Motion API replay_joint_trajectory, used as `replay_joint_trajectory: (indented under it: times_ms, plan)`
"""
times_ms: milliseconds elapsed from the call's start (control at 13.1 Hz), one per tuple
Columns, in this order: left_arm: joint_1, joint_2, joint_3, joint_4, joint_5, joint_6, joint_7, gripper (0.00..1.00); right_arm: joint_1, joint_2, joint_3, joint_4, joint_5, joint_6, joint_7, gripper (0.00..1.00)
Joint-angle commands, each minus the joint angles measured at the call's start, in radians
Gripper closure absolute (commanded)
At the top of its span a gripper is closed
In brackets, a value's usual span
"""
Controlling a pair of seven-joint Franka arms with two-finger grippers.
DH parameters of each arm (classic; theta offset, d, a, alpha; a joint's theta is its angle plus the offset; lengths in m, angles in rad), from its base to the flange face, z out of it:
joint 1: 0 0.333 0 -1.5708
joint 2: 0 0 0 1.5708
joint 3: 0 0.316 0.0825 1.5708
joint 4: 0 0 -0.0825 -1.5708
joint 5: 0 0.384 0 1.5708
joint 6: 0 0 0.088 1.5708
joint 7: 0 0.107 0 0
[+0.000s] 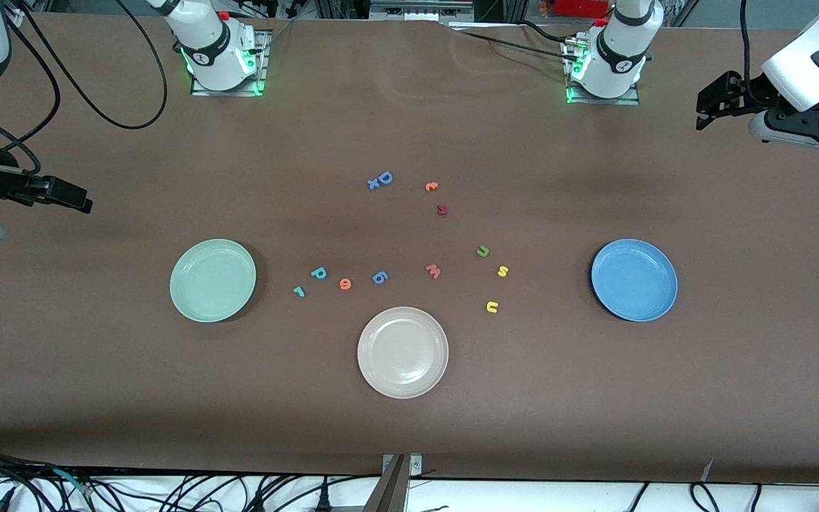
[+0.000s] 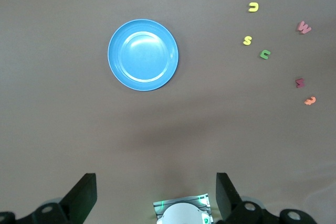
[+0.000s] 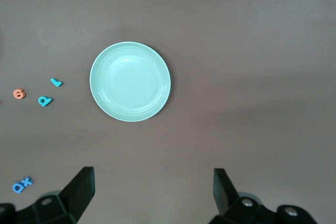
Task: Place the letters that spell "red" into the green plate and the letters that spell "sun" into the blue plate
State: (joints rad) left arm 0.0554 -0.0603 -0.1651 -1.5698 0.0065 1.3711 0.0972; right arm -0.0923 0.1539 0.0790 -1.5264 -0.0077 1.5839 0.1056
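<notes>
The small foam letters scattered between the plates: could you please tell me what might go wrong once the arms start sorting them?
1. The teal foam "d", teal "r" and orange "e" lie close together, so a claw may nudge a neighbour.
2. The blue foam "6" beside the "e", and the pink "w" near the olive "n", could be picked by mistake.
3. The beige-white plate sits nearest the letters and may wrongly receive one.

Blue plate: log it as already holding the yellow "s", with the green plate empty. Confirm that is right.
Not right. The blue plate is empty; the yellow "s" lies on the table beside it, toward the table's middle, as the front view shows. The green plate is indeed empty.
</notes>
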Motion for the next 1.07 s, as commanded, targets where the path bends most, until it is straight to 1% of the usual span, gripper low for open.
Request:
replay_joint_trajectory:
  times_ms: [0, 153, 382, 534, 992]
  plan:
    - [0.006, 0.0, -0.004, 0.007, 0.003, 0.005, 0.003, 0.0, -0.007, 0.015, 0.005, 0.034, 0.02, -0.019, -0.015, 0.0]
    - [0.006, 0.002, -0.001, 0.002, 0.003, 0.039, 0.004, 0.0, -0.009, 0.015, 0.005, 0.034, 0.031, -0.021, -0.017, 0.0]
    - [0.006, 0.005, 0.001, -0.004, -0.003, 0.039, 0.004, 0.0, -0.009, 0.015, 0.005, 0.034, 0.031, -0.021, -0.017, 0.0]
    - [0.001, 0.033, -0.007, 0.005, -0.005, 0.043, 0.001, 0.0, -0.009, 0.015, 0.005, 0.034, 0.031, -0.022, -0.017, 0.0]
    - [0.0, 0.028, -0.011, 0.005, -0.002, 0.034, -0.01, 0.0, -0.009, 0.015, 0.005, 0.034, 0.031, -0.022, -0.017, 0.0]
